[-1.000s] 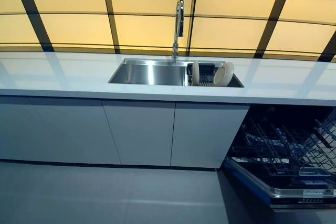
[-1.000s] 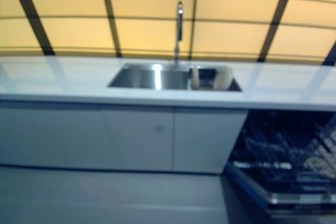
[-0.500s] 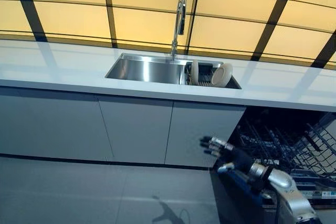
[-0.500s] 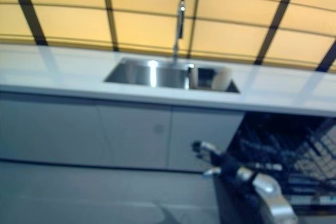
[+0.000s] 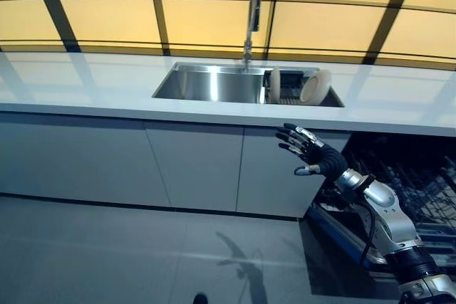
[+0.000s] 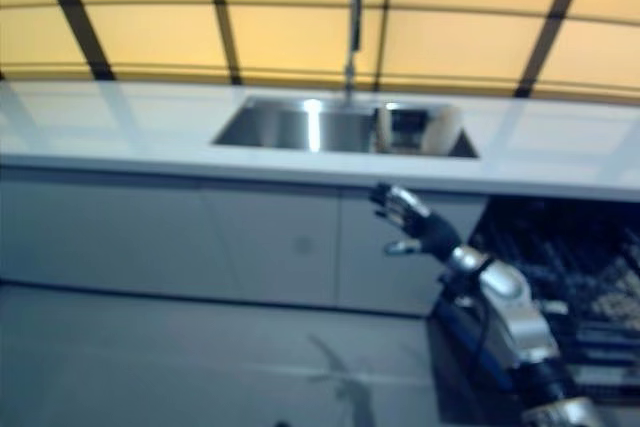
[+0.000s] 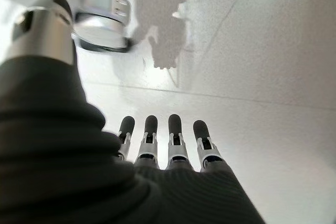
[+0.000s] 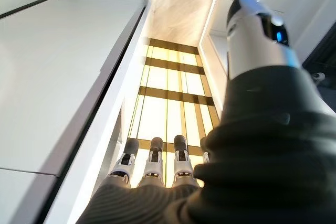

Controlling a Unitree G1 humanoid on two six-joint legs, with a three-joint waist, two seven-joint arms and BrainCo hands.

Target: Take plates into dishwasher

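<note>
The right hand (image 5: 313,156) has risen, fingers spread and empty, below the sink (image 5: 214,85) where the plates (image 5: 315,86) stand; pickup is just starting. The left hand (image 7: 163,145) hangs open.

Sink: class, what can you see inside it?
Inside the sink, at its right end, two pale plates stand on edge in a dark rack. The rest of the basin looks bare steel. The near wall hides part of the floor.

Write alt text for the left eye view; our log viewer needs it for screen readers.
The robot's right hand, fingers spread and empty, is raised before white cabinets, below a sink holding two plates in a rack. The open dishwasher is lower right.
</note>
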